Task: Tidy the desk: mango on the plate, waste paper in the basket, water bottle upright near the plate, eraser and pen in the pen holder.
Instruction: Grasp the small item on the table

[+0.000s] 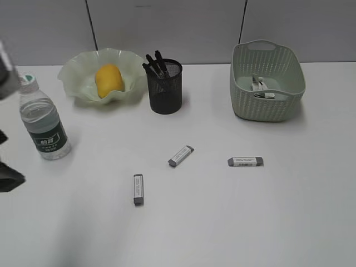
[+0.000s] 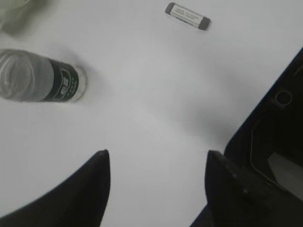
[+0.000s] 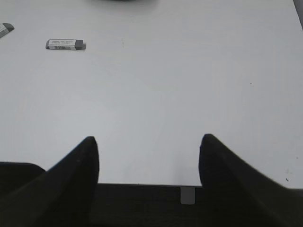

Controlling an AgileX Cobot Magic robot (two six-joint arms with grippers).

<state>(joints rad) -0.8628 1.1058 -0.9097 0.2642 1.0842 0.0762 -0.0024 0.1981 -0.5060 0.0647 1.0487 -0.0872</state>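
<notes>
On the white counter (image 1: 222, 222) we see the yellow-orange mango (image 1: 108, 79) in the wavy pale green plate (image 1: 72, 72), crumpled waste paper (image 1: 261, 89) in the sage-green basket (image 1: 245, 100), the clear water bottle (image 1: 43, 122) upright, pens in the black mesh pen holder (image 1: 166, 92), and three grey erasers (image 1: 181, 156) loose. Left hand (image 2: 154, 172) and right hand (image 3: 149, 156) gape wide, empty.

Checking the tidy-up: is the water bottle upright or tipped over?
Upright. The water bottle stands on its base on the desk, white cap on top, left of the plate.
</notes>
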